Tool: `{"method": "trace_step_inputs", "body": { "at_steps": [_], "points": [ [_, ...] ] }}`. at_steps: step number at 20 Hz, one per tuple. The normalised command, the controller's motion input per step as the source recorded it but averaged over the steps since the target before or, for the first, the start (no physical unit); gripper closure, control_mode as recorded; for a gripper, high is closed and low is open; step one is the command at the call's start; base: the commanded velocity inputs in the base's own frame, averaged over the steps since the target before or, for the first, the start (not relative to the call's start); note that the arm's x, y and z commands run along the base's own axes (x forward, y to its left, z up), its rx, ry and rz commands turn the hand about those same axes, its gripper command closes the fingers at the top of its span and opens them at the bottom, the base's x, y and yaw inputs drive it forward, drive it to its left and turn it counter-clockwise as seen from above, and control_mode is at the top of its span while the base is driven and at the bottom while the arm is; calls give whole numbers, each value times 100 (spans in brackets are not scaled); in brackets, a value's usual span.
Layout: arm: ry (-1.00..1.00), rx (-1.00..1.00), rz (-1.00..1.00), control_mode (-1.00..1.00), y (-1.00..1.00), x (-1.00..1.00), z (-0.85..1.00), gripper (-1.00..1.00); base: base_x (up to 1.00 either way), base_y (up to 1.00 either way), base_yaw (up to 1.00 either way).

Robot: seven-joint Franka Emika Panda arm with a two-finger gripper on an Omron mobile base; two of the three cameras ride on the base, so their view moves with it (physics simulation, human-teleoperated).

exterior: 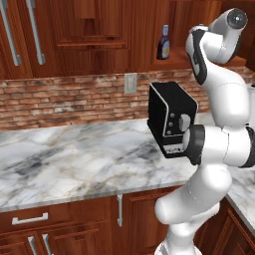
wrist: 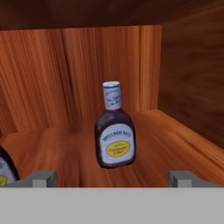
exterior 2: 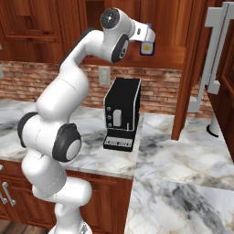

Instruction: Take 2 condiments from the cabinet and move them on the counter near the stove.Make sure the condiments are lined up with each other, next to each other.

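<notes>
Standing upright in the middle of the hand view, the nearer bottle (wrist: 115, 131) rests on the wooden floor of the cabinet (wrist: 183, 144), a little way in from the open front and well apart from the back wall. It has a dark, rounded body with a yellow-white label, and a narrow neck with a bluish cap. I judge it light and stiff, probably smooth and somewhat slippery on the sides, and rather easy to tip over because the body is tall on a small base. The best place to take it seems to be the wide body at the height of the label, below the shoulder; the neck is thin and the bottle could swing or slip there.

The second bottle (wrist: 6, 168) shows only as a part at the lower left edge of the hand view, so I cannot tell its exact pose. It stands well apart from the first one.

The gripper (wrist: 112, 178) is in front of the nearer bottle with its jaws wide apart and nothing between them; the two grey fingertips (wrist: 41, 178) rise at the bottom of the frame, one on each side of the bottle.

In the left base view the second bottle (exterior: 163, 44) is at the upper middle, in the open cabinet (exterior: 174, 62) above the black coffee machine (exterior: 172, 119), which stands on the marble bench (exterior: 74, 159).
</notes>
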Motion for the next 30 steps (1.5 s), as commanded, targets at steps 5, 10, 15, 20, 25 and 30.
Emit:
{"method": "trace_step_inputs", "body": {
  "at_steps": [5,10,15,20,25,30],
  "points": [
    [0,0,0,-100,0,18,0,-100,0,0,0],
    [0,0,0,-100,0,21,0,-100,0,0,0],
    [0,-1,0,-100,-1,20,0,-100,0,0,0],
    [0,-2,0,-100,0,18,0,-100,0,0,0],
    [0,-3,0,-100,-6,12,0,-100,0,0,0],
    [0,-3,0,-100,-6,13,0,-100,0,0,0]
  ]
}}
